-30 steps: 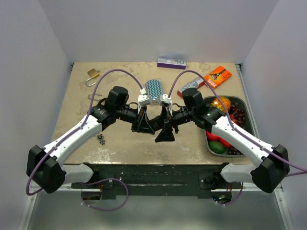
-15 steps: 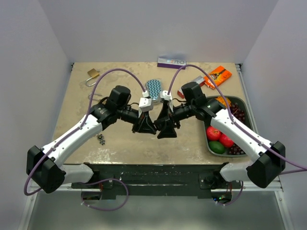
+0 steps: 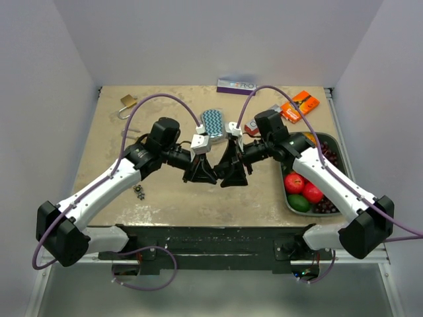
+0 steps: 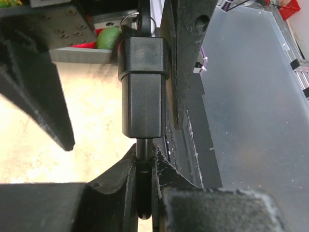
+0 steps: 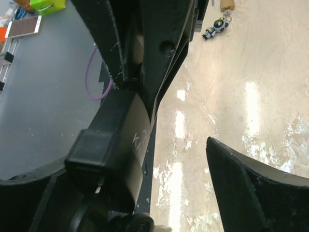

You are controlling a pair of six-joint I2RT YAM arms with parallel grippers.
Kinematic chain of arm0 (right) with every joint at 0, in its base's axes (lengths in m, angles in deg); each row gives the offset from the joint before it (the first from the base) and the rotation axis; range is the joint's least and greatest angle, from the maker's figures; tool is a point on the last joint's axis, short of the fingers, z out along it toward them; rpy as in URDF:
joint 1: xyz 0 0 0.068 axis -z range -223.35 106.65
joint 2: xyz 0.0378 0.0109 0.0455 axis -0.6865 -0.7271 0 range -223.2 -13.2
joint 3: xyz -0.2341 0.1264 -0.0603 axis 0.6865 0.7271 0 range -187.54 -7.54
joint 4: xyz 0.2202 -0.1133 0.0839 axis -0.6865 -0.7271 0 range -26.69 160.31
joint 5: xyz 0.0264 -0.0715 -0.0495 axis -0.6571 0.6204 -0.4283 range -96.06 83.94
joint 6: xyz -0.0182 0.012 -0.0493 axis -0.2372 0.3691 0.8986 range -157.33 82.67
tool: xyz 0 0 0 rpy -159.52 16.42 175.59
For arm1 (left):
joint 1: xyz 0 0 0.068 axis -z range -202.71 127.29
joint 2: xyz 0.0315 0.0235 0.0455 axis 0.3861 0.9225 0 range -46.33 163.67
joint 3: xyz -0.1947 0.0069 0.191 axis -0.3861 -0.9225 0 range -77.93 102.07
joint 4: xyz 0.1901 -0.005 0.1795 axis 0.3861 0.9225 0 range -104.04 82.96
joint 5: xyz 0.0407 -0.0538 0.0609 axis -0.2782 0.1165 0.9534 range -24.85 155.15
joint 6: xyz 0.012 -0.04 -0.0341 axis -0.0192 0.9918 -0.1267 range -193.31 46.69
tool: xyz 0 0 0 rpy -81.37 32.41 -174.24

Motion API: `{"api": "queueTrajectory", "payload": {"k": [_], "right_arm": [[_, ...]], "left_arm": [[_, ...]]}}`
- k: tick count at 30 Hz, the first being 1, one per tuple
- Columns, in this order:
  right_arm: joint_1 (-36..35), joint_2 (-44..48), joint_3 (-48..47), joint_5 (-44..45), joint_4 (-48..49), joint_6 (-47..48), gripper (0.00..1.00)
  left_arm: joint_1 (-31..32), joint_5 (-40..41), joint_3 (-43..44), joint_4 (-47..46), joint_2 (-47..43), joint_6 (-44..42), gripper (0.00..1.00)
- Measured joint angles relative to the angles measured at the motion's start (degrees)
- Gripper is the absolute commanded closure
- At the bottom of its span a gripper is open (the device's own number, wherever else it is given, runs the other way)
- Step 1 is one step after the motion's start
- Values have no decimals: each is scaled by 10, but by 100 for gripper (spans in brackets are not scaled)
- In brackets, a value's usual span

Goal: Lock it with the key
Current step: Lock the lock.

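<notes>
A black padlock (image 4: 143, 87) hangs in mid-air above the table's middle, its shackle pinched in my left gripper (image 4: 144, 193), which is shut. In the right wrist view the lock body (image 5: 111, 150) shows white lettering. The key's dark head (image 5: 137, 223) sticks out of the lock's far end, and its head and ring (image 4: 143, 19) also appear in the left wrist view. My right gripper (image 3: 231, 175) faces the left gripper (image 3: 201, 173) and stands open around the key end. One finger (image 5: 241, 193) is well clear of the lock.
A brass padlock (image 3: 127, 102) lies at the back left and a small keychain (image 3: 139, 191) near the left arm. A chevron pouch (image 3: 213, 119), a purple box (image 3: 236, 86) and an orange pack (image 3: 301, 104) lie behind. A fruit tray (image 3: 328, 140) stands at the right.
My right gripper has moved back from the near edge and slightly right, staying against the lock's key end. The left gripper has kept its hold and barely shifted.
</notes>
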Motion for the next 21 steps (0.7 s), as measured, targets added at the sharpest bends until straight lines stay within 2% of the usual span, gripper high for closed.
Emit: {"api": "queueTrajectory", "payload": {"k": [4,8,9,13,21], "right_arm": [[4,0,-19,6,-57,49,21],[4,0,-37,15,-107,90,32],[4,0,-39,16,-114,96,39],[4,0,-40,17,-123,103,48],[-5,-25,-46,24,-124,105,58]], "left_arm": [[-5,0,0,5,0,-5,100],[-12,1,0,23,6,-16,100],[-14,3,1,27,8,-19,100],[-18,12,5,43,20,-22,100],[-18,21,36,54,46,-24,100]]}}
